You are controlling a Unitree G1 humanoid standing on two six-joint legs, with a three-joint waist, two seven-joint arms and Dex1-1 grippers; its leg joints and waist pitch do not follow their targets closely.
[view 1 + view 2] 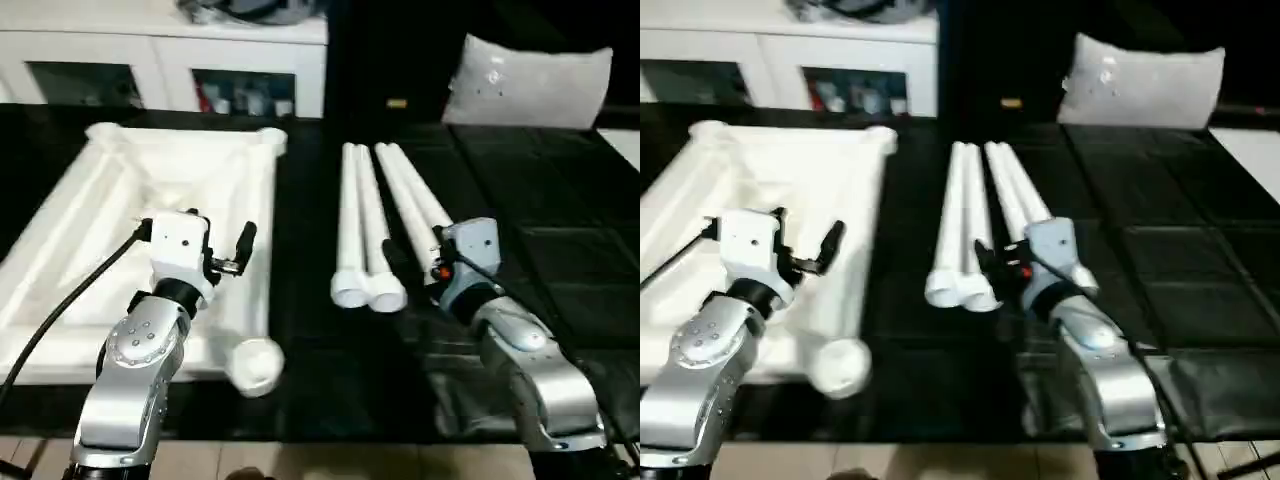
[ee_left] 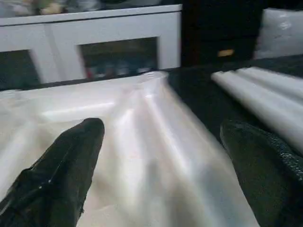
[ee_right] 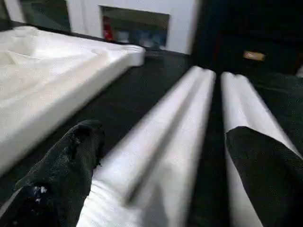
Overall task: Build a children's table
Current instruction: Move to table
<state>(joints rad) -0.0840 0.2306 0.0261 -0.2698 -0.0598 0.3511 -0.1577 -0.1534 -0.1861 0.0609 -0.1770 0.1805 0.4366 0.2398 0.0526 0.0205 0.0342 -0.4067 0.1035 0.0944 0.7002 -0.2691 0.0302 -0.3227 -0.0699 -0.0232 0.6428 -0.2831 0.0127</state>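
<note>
The children's table lies in parts on a black mat. Its white top rests upside down on the left, ribbed underside up, with a rounded corner socket at the near right. Several long white legs lie side by side in the middle. My left gripper hovers over the top's near right part, open and holding nothing; the wrist view shows its fingers spread above the ribs. My right gripper is open at the near ends of the legs, hovering above them with nothing between its spread fingers.
A white cabinet with glass doors stands behind the top. A grey cushion lies at the back right. A black cable trails from my left wrist across the top. Bare black mat stretches to the right of the legs.
</note>
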